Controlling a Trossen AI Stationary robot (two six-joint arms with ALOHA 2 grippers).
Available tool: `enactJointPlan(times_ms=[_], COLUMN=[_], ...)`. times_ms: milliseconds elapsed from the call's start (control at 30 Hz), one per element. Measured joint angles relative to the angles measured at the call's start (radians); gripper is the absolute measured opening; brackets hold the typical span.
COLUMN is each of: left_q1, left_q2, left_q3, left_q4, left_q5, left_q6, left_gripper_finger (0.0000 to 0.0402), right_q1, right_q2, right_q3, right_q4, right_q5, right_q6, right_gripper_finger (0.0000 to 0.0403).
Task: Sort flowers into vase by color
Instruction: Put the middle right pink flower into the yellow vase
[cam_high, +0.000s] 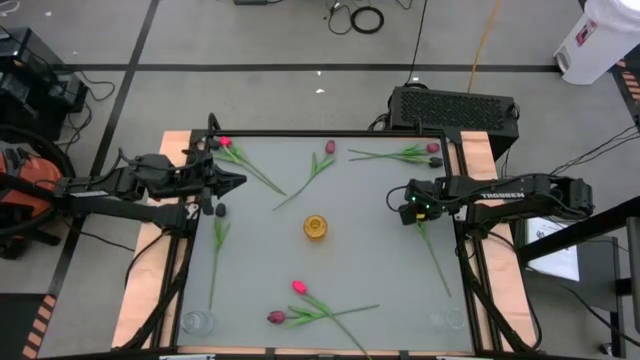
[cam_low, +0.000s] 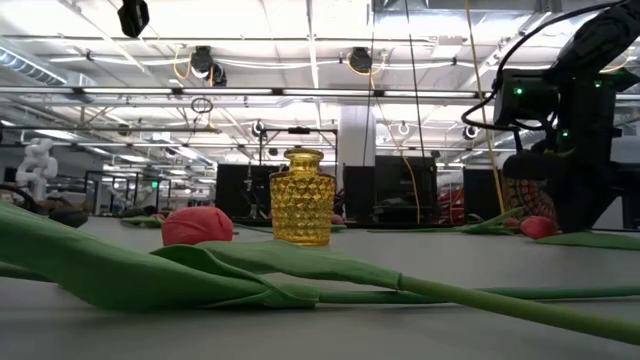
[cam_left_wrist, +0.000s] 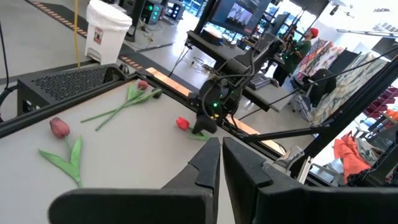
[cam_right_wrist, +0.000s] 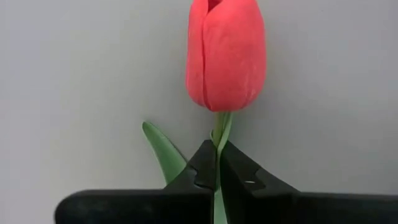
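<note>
My right gripper (cam_high: 408, 208) stands at the table's right side, pointing down, shut on a red tulip (cam_right_wrist: 225, 56). The tulip's long stem (cam_high: 436, 258) runs along the table toward the near right corner. A yellow glass vase (cam_high: 316, 227) stands upright at the table's middle. My left gripper (cam_high: 240, 182) hovers at the left side, pointing level toward the right, shut and empty. Other tulips lie flat: a pink one (cam_high: 225, 142) far left, a maroon one (cam_high: 330, 148) far middle, one (cam_high: 432, 148) far right, a dark one (cam_high: 208, 208) at the left, and a pink (cam_high: 298, 287) and a maroon (cam_high: 276, 317) near the front. My right gripper pinches the red tulip's stem (cam_right_wrist: 219, 132) between its two fingers, just below the head and beside a small leaf (cam_right_wrist: 163, 149). The fingers come from above, pointing down, and lie across the stem. The tulip lies flat on the table.
Clear glass vessels stand at the near left corner (cam_high: 197, 322) and near right corner (cam_high: 447, 320). A black frame (cam_high: 330, 133) rims the table top. In the low view a broad green leaf (cam_low: 200, 270) and a pink head (cam_low: 197, 226) lie close to the front edge.
</note>
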Motion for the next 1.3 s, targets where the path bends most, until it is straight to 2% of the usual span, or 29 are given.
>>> enactJointPlan(times_ms=[333, 500, 1000, 1300], left_q1=[0.000, 0.000, 0.000, 0.000], left_q2=[0.000, 0.000, 0.000, 0.000], left_q3=[0.000, 0.000, 0.000, 0.000], left_q4=[0.000, 0.000, 0.000, 0.000], left_q5=[0.000, 0.000, 0.000, 0.000], left_q6=[0.000, 0.000, 0.000, 0.000], left_gripper_finger=[0.0026, 0.0026, 0.0026, 0.0026], right_q1=[0.009, 0.009, 0.009, 0.009], right_q2=[-0.053, -0.088, -0.096, -0.096], right_q3=[0.001, 0.043, 0.352, 0.549], right_q4=[0.022, 0.008, -0.025, 0.014], right_q5=[-0.006, -0.001, 0.079, 0.087], right_q6=[0.003, -0.015, -0.182, -0.331], right_gripper_finger=[0.0000, 0.0000, 0.0000, 0.0000])
